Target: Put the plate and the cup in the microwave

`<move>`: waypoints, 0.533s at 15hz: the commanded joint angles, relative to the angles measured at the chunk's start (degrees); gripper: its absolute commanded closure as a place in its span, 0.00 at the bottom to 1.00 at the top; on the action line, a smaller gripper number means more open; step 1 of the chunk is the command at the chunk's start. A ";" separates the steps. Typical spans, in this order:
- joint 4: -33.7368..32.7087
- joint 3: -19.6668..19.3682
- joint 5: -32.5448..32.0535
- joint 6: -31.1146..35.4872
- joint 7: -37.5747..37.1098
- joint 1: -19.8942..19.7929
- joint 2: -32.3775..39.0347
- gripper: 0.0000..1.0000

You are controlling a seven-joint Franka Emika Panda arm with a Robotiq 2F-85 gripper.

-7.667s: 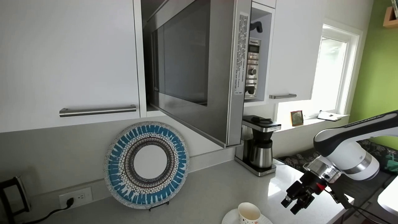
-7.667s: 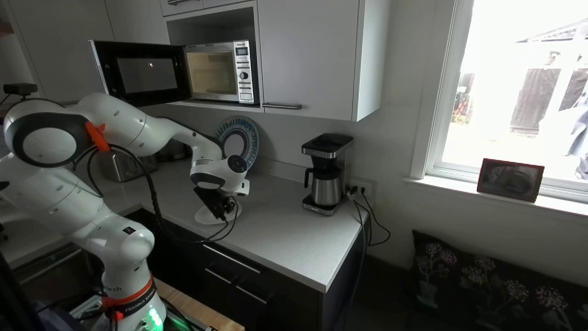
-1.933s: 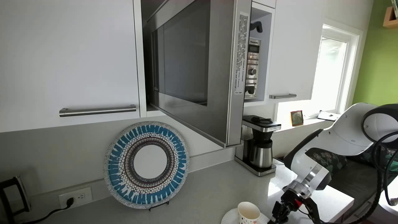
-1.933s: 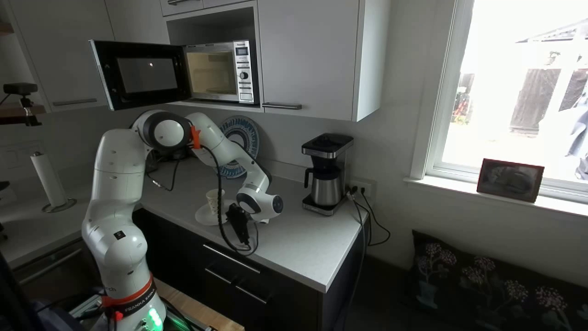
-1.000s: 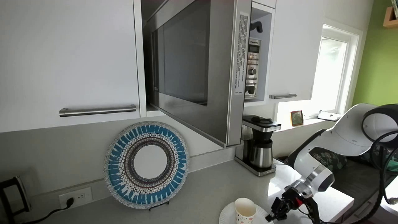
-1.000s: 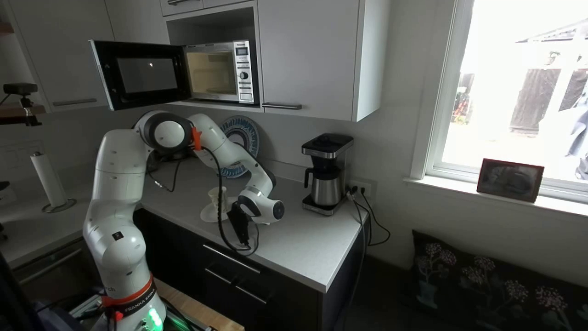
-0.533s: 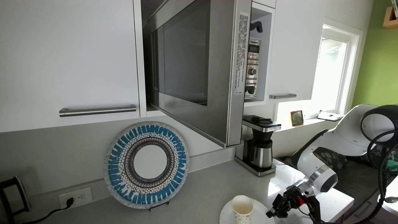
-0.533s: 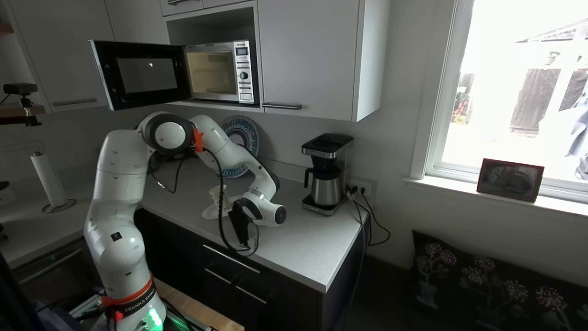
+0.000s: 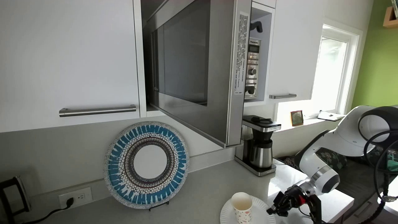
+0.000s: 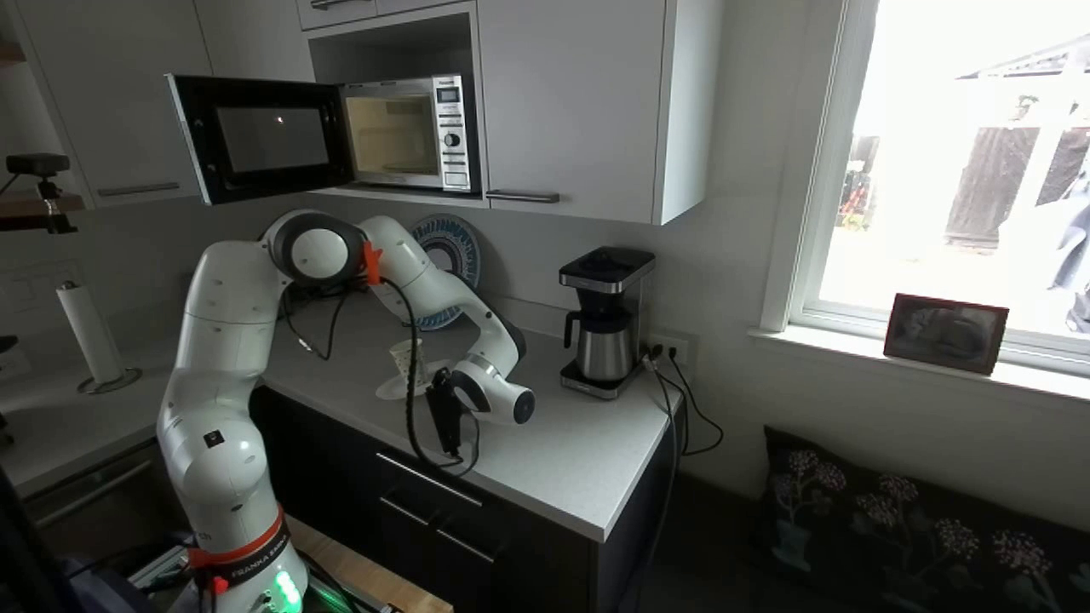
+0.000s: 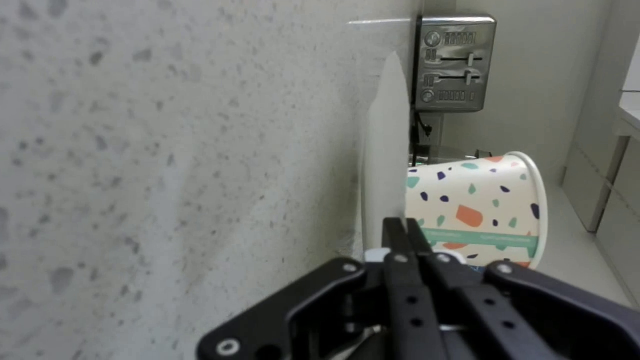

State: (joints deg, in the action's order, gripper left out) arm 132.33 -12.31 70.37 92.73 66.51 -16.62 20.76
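If judged from these pictures alone, looks to be at the step of picking up the white plate [image 9: 260,209] together with the cup [image 9: 243,210] standing on it. See the jaws drawn together in the wrist view, apparently pinching the plate's thin rim, with no hold on the cup. Find the plate low over the desk [image 9: 205,186], seemingly tipped up on the gripped side; hard to say whether wholly off the surface. Find the microwave [image 10: 436,136] well above, in a niche of the white cabinet [image 10: 575,102], with its door [image 10: 264,140] swung wide.

Next, most likely level the plate before gaining height, then raise slowly and swing round to the mouth of the microwave, keeping clear of the door. Watch the cup, seemingly leaning a little in both exterior views: apt to slide or topple with any jerk or further tilt. Expect the plate, held at a single edge, to sag or twist under the load.

For the count: one white plate, one cup, one microwave, one door. Besides these, count one coffee maker [image 9: 260,146], one blue-patterned plate [image 9: 148,185] at the back of the desk, one toaster [image 11: 456,62], one framed picture [image 10: 945,332] and one white roll [image 10: 91,334].
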 commanded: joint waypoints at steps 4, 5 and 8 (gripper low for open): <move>0.48 -0.27 2.94 -4.42 3.37 -1.30 4.75 1.00; 0.48 -0.38 3.25 -5.13 3.62 -1.60 4.68 1.00; 0.64 -0.77 4.23 -7.28 3.73 -2.32 4.57 1.00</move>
State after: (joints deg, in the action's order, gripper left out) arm 131.77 -12.80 71.77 88.33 66.47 -18.05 21.77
